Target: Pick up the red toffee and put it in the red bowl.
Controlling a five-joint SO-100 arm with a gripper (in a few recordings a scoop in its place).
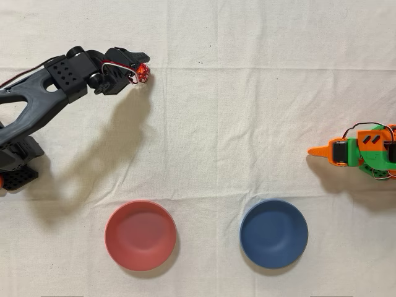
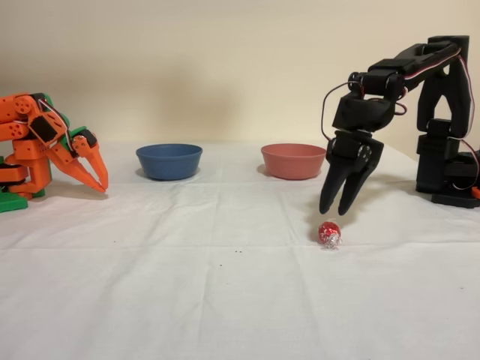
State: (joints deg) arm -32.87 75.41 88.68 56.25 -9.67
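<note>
The red toffee [image 2: 329, 234] lies on the white cloth, a small ball in shiny red foil; from above, the red toffee [image 1: 144, 72] sits at the upper left. My black gripper [image 2: 334, 211] points down at a slight tilt just above it, fingers a little apart, open, with nothing between them. Overhead, the gripper [image 1: 138, 70] covers part of the candy. The red bowl [image 1: 140, 235] stands empty near the lower edge, well away from the toffee. In the fixed view the red bowl [image 2: 293, 160] is behind and left of the gripper.
A dark blue bowl [image 1: 273, 233] of the same size stands empty beside the red one, and in the fixed view this blue bowl [image 2: 169, 160] is further left. The idle orange arm [image 1: 359, 151] rests at the right edge overhead. White cloth covers the table.
</note>
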